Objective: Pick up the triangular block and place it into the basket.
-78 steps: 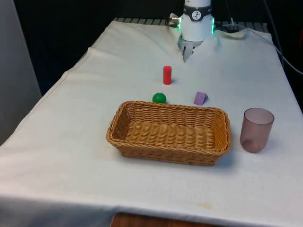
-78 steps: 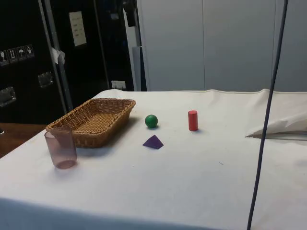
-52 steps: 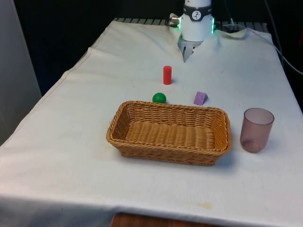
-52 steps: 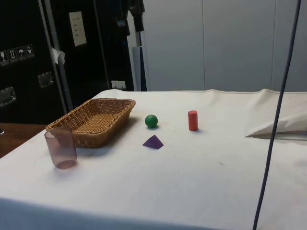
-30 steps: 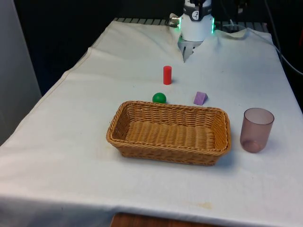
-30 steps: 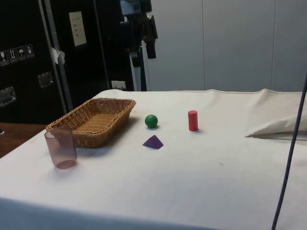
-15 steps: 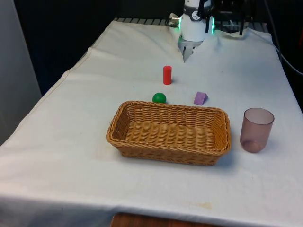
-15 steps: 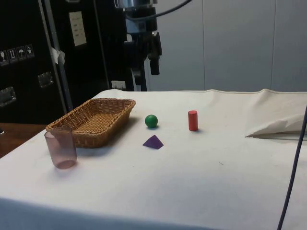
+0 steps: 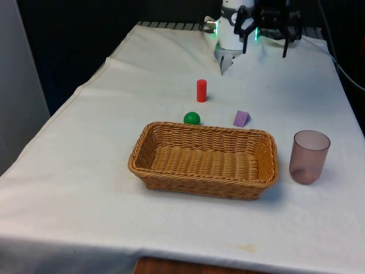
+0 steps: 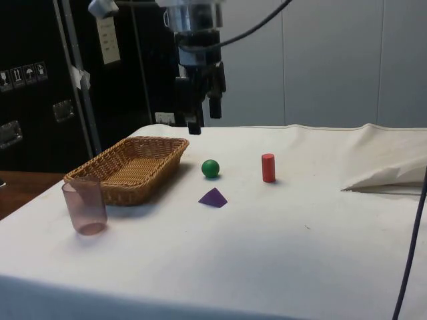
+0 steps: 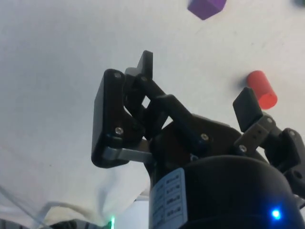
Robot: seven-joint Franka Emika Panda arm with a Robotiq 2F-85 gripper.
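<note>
Your gripper point(image 10: 201, 113) has just swung down into view, fingers apart and empty, high above the untouched purple triangular block point(image 10: 213, 197), basket point(image 10: 127, 168) waiting.

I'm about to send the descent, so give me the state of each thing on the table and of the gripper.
gripper: open, empty, high above the table
purple triangular block: flat on the cloth, outside the basket
wicker basket: upright, empty
green ball: on the cloth by the basket's far rim
red cylinder: standing upright
tinted plastic cup: upright, empty
</note>
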